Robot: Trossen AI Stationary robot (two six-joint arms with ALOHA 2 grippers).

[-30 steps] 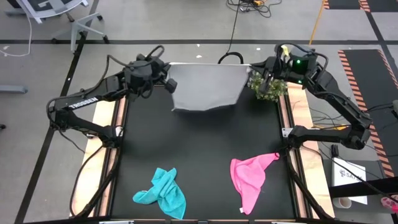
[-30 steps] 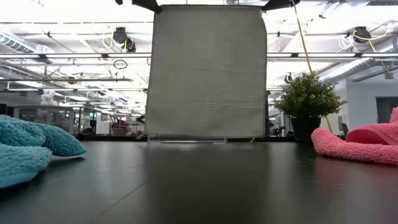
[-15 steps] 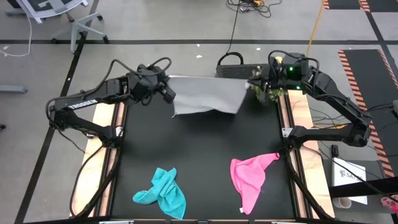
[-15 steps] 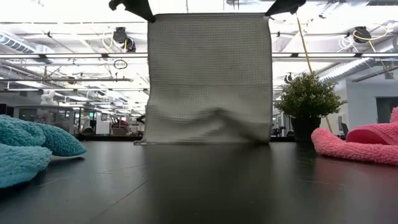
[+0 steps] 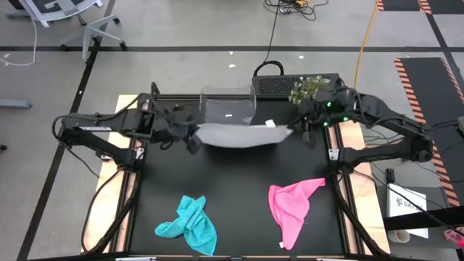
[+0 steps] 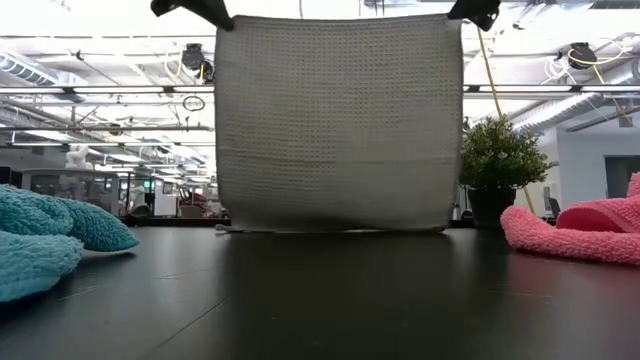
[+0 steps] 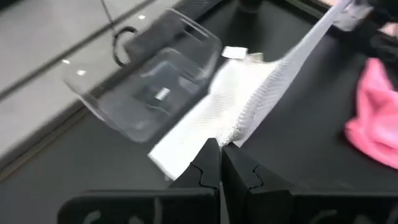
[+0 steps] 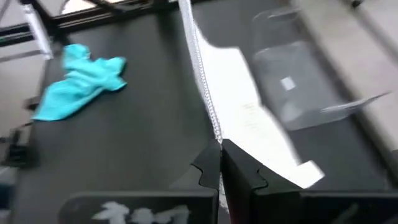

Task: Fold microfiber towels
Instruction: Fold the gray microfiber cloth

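You have the grey-white towel (image 5: 239, 135) hanging as a curtain between the two arms at the far half of the desk (image 5: 232, 188), just in front of the clear plastic bin (image 5: 227, 106). The left gripper (image 5: 190, 138) has its fingers clamped together on one top corner and the right gripper (image 5: 293, 130) is clamped on the other, so the top edge, the towel's long axis here, runs straight across the desk from left to right. The cloth hangs nearly flat facing you, with its lower part already lying on the desk toward the bin, where the small tag (image 7: 235, 52) shows. Expect it to handle as light, soft and limp: it will take no shape of its own and will sag wherever you slacken the span. Its fuzzy weave should grip well, so the corners look like the right hold. The teal towel (image 5: 188, 225) and pink towel (image 5: 292, 204) lie crumpled near the front edge, well apart.
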